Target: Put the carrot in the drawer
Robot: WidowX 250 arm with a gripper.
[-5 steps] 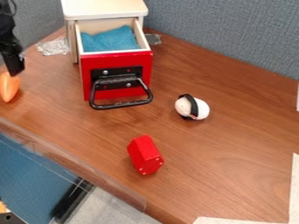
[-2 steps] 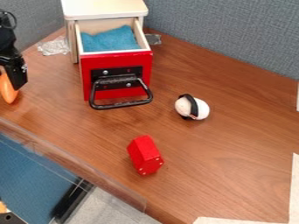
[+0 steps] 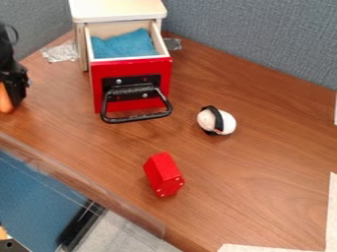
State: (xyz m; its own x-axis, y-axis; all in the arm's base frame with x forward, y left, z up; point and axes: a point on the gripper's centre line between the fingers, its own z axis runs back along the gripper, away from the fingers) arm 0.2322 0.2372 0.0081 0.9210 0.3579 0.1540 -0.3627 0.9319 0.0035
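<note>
My gripper (image 3: 15, 96) hangs low at the left edge of the camera view, just over the table. The orange carrot (image 3: 5, 100) lies at that same edge, partly hidden by the gripper and cut off by the view's border. Whether the gripper holds it cannot be told. To the right stands a small cabinet whose red-fronted drawer (image 3: 145, 69) is pulled out, with a black handle in front and a blue cloth inside.
A red block (image 3: 163, 174) lies near the middle of the table (image 3: 263, 182). A white and black round object (image 3: 217, 120) sits right of the drawer. Grey partitions (image 3: 263, 39) stand behind, and clear tape (image 3: 60, 52) is left of the cabinet.
My gripper has come lower and slightly to the right, now covering more of the carrot. The drawer, red block and round object have stayed put.
</note>
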